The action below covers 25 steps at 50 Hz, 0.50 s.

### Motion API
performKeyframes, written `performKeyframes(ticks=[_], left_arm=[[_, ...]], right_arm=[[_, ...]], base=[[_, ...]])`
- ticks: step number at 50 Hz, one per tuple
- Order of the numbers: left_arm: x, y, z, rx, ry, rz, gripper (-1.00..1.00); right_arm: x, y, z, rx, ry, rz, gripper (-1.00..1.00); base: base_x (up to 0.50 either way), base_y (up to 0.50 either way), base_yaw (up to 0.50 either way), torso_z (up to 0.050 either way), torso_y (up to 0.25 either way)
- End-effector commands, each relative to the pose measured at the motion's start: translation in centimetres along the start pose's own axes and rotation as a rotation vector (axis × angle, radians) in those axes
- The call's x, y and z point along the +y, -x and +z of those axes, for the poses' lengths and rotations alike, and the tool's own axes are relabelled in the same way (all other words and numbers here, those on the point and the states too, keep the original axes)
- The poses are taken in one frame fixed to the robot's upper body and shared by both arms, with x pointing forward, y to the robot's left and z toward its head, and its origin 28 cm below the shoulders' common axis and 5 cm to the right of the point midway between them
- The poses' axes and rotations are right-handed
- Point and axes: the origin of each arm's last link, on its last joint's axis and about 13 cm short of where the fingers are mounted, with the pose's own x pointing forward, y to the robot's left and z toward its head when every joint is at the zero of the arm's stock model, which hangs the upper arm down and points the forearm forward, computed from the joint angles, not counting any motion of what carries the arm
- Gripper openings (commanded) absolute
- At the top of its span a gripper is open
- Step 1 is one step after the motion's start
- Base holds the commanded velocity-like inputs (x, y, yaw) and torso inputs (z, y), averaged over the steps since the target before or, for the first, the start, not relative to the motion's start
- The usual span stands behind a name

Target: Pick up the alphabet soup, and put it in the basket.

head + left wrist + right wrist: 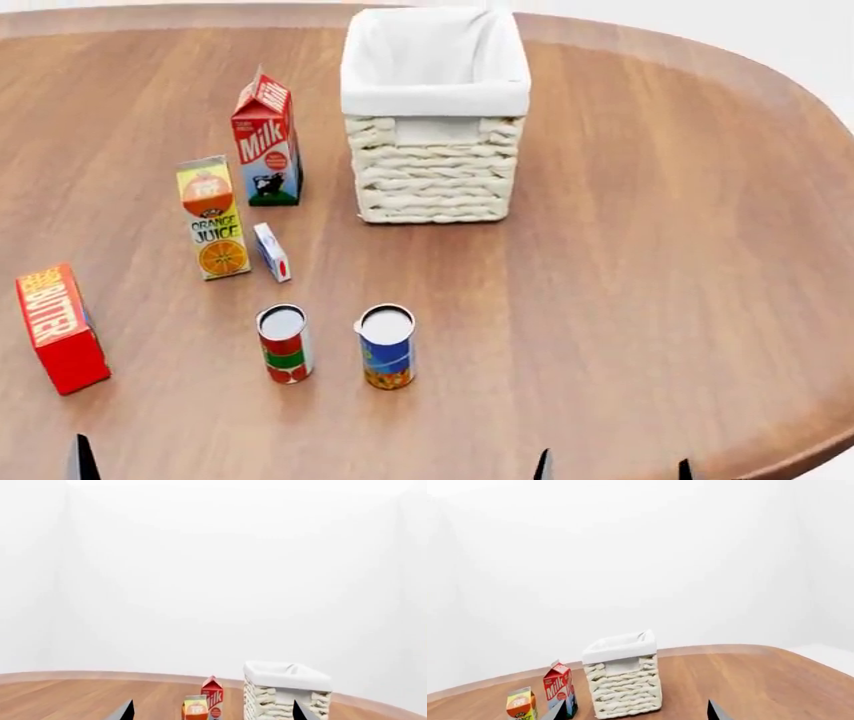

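Now | cartons (266,138) read Milk, Orange Juice | box (58,326) Butter | both grippers' fingertips spread apart, empty

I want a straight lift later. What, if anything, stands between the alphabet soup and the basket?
Nothing visible does. In the head view the alphabet soup stands upright on the table, and bare wood runs from it to the basket. The red-and-green can stands beside it, toward the robot's left, off that line.
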Motion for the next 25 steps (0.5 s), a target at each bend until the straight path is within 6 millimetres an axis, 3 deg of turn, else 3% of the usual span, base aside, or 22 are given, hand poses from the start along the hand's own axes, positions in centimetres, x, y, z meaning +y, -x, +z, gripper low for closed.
performKeyframes(ticks=[1,25], left_arm=[[-0.08,0.17,0.18,-0.008,0.005,-0.001,1.0],[0.02,0.19,0.42,-0.044,0.015,-0.002,1.0]], right_arm=[[0.08,0.07,-0.03,0.0,0.003,0.012,1.0],[0.24,0.34,0.44,-0.046,0.001,0.033,1.0]], base=[[0.2,-0.03,0.0,0.0,0.0],[0.22,-0.02,0.0,0.0,0.0]])
